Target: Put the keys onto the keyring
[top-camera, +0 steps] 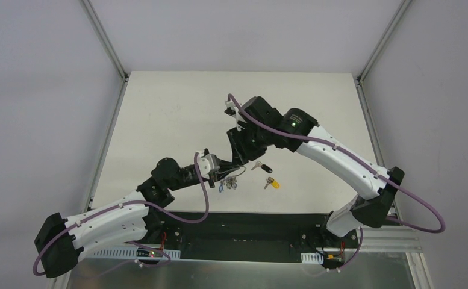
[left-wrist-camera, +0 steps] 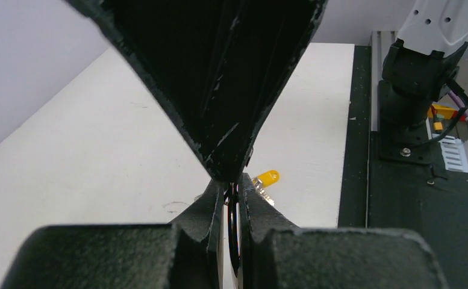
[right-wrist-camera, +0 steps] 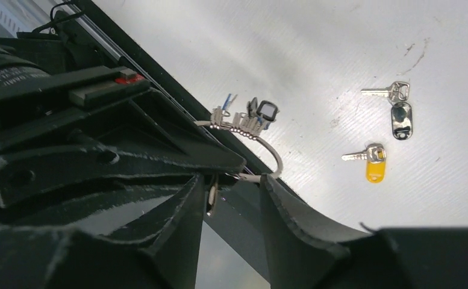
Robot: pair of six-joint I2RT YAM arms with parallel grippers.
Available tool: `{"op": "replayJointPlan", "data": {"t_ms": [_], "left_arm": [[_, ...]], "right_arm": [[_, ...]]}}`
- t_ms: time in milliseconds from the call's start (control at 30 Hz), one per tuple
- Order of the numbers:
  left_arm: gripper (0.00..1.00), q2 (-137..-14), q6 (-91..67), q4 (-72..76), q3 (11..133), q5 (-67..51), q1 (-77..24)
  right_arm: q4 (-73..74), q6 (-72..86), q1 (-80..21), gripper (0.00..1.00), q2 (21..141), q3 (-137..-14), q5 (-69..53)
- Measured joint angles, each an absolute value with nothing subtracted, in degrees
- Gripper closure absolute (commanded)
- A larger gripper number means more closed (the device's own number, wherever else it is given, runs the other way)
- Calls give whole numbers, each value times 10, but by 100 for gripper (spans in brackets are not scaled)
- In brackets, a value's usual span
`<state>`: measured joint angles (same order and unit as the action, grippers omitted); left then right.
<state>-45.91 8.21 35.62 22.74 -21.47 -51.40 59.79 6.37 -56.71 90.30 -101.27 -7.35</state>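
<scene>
My left gripper (top-camera: 220, 170) is shut on the keyring (left-wrist-camera: 234, 232), which shows edge-on as a thin dark wire between its fingertips (left-wrist-camera: 214, 201). The ring's bunch of keys and tags (top-camera: 229, 183) hangs below it. My right gripper (top-camera: 238, 158) is open, tips right over the left gripper's tips; in the right wrist view (right-wrist-camera: 231, 183) its jaws stand apart beside a silver sliver of the ring (right-wrist-camera: 211, 197). The black-headed key (top-camera: 261, 167) (right-wrist-camera: 401, 117) and the yellow-headed key (top-camera: 272, 183) (right-wrist-camera: 374, 167) (left-wrist-camera: 266, 178) lie loose on the table, right of both grippers.
The white table (top-camera: 177, 114) ends in a black strip (top-camera: 249, 220) at the near edge, where the arm bases stand. The right arm's base (left-wrist-camera: 415, 78) shows in the left wrist view. The ring's keys and tags (right-wrist-camera: 243, 123) hang close to the right fingers.
</scene>
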Motion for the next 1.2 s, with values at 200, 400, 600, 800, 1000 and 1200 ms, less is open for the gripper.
{"op": "replayJointPlan", "data": {"t_ms": [200,400,600,800,1000,1200], "left_arm": [[100,-444,55,324,236,-216,-514],[100,-420,5,273,250,-204,-514],[100,-391,-30,251,250,-204,-514],[100,-394,-59,232,250,-191,-514],[100,-393,-73,215,250,-173,-514],[100,-377,-81,202,250,-160,-514]], "right_arm": [[513,55,-568,59,803,-909,-34],[399,80,-543,68,702,-810,-5],[364,102,-519,67,691,-789,-76],[354,124,-520,66,701,-792,-172],[365,128,-528,65,751,-818,-202],[376,127,-530,65,769,-821,-197]]}}
